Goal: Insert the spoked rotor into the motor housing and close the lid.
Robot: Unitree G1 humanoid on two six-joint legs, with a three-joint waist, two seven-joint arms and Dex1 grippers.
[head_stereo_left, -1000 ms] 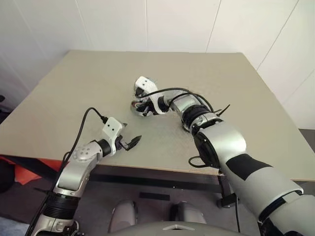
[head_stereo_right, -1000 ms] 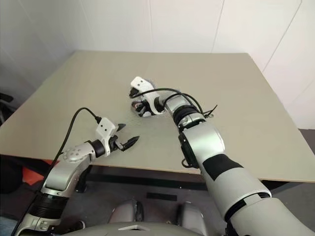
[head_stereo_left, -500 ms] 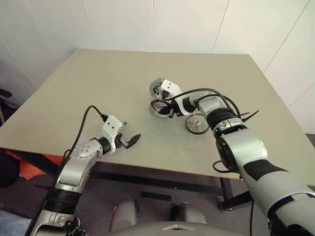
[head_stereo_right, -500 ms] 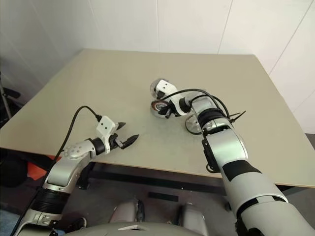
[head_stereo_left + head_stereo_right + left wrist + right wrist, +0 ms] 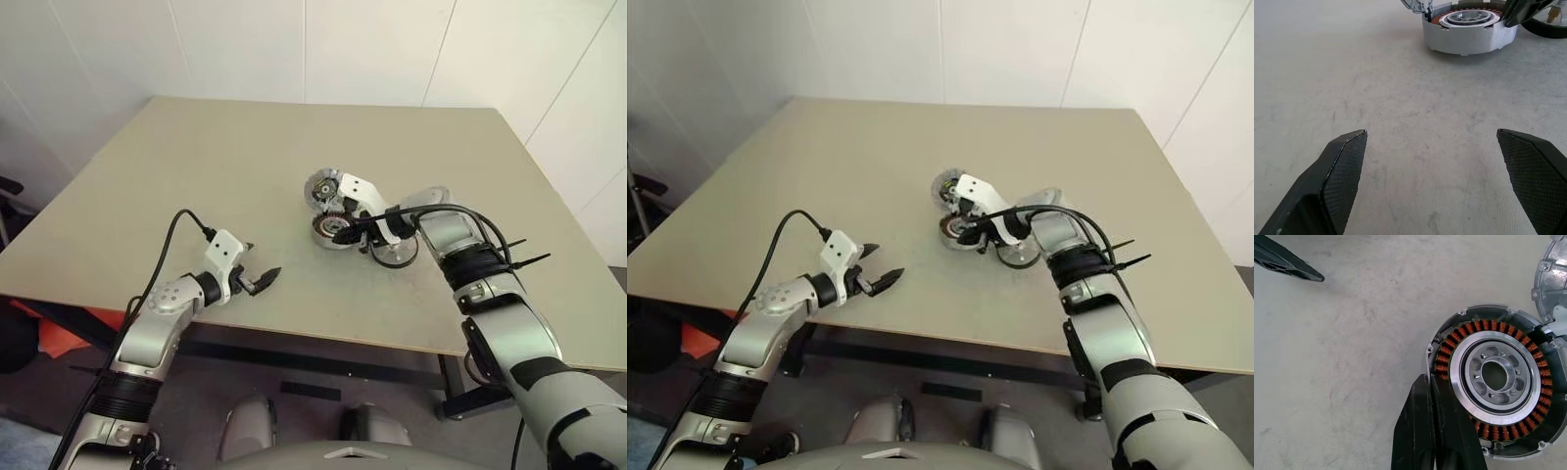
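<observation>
The motor housing (image 5: 334, 230) is sitting near the middle of the table (image 5: 196, 176), its copper windings showing, with the spoked rotor (image 5: 395, 252) lying just beside it. The right gripper (image 5: 1436, 396) is hovering over the housing's rim, fingers pressed together. The left gripper (image 5: 257, 279) is hanging near the table's front edge, fingers spread wide and holding nothing.

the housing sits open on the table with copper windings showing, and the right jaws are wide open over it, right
Not quite. The right gripper has its jaws shut, as the right wrist view shows. The housing does sit open on the table, copper windings showing.
</observation>
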